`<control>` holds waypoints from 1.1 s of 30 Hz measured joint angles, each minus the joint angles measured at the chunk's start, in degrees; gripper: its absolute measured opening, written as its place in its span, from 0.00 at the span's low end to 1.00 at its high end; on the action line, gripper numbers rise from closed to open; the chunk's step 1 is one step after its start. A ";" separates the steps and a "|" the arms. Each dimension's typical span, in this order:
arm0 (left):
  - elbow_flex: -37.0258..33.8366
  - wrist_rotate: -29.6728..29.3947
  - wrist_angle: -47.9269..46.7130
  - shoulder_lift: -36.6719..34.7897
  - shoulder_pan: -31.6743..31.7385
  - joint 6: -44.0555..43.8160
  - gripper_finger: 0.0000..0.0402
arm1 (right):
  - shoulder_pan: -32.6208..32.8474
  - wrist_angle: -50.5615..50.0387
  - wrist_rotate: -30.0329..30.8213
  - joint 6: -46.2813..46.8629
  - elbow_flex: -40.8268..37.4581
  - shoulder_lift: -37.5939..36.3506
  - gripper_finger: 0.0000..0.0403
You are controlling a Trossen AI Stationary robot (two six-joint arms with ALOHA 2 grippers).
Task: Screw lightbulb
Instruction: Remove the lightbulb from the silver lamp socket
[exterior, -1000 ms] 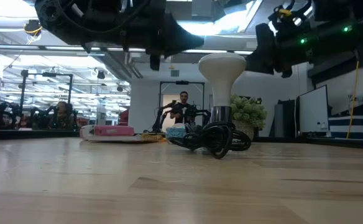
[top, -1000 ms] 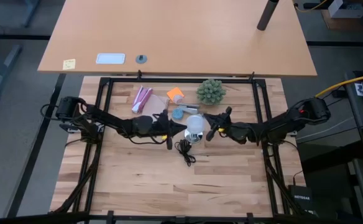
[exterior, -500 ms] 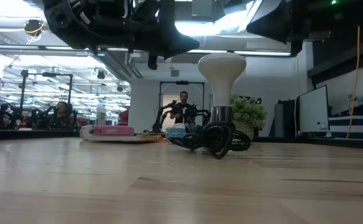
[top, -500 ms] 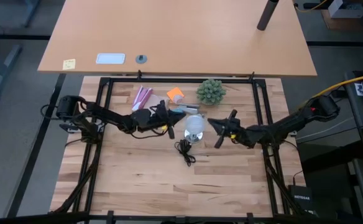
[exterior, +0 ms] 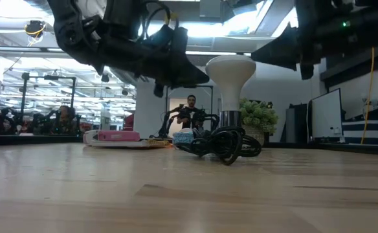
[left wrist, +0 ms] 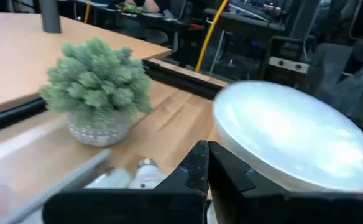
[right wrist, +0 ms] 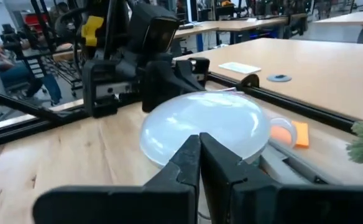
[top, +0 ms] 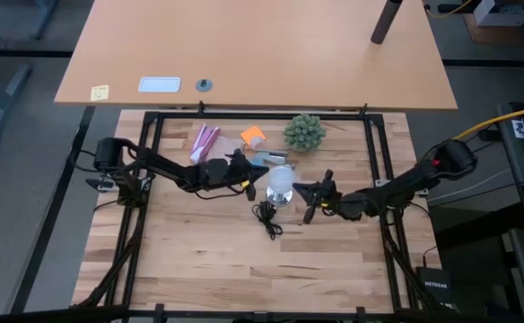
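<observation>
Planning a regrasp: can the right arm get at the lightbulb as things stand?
Probably yes. The right gripper, shut and empty, sits just beside the lightbulb with nothing between them. The left gripper flanks the other side, and the jaws must open first.

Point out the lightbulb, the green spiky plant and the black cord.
lightbulb (top: 282, 180): high view, top of the white globe.
green spiky plant (top: 304, 132): high view, middle of its foliage.
black cord (exterior: 224, 144): low view, coiled bundle at the bulb's foot.

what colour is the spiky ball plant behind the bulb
Green: the spiky ball plant sits in a pale pot, clearest in the left wrist view.
</observation>
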 joint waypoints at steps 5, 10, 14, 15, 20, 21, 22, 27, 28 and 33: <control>-0.03 -0.17 2.11 0.97 -1.04 0.40 0.00 | 0.07 0.51 2.07 0.33 0.10 1.16 0.04; -0.04 -0.43 2.91 1.03 -1.75 0.37 0.00 | 0.07 0.13 3.71 -0.10 0.07 1.20 0.04; -0.04 -1.09 2.91 1.03 -2.93 0.13 0.00 | -0.02 -0.06 5.48 -1.76 0.00 1.20 0.04; -0.06 -1.20 2.91 1.03 -3.23 -0.06 0.00 | -0.25 -0.12 5.88 -1.98 -0.01 1.20 0.04; -0.13 -1.51 2.18 1.03 -4.37 -1.89 0.00 | -2.78 -0.25 6.18 -2.20 -0.12 1.20 0.04; -0.13 -0.84 1.81 1.03 -4.61 -2.33 0.00 | -3.42 -0.32 6.49 -2.48 -0.12 1.20 0.04; -0.13 0.29 1.54 1.03 -4.88 -2.38 0.00 | -4.05 -0.30 6.48 -2.90 -0.12 1.20 0.04; -0.02 1.36 1.29 1.03 -6.27 -2.60 0.00 | -7.62 -0.76 1.92 -3.23 -0.12 1.42 0.04; 0.00 0.99 1.29 1.03 -6.46 -2.56 0.00 | -8.50 -0.62 0.51 -3.21 -0.12 1.41 0.04; 0.05 0.53 1.30 1.03 -7.18 -2.45 0.00 | -11.03 -0.91 -2.59 -3.24 -0.12 1.77 0.04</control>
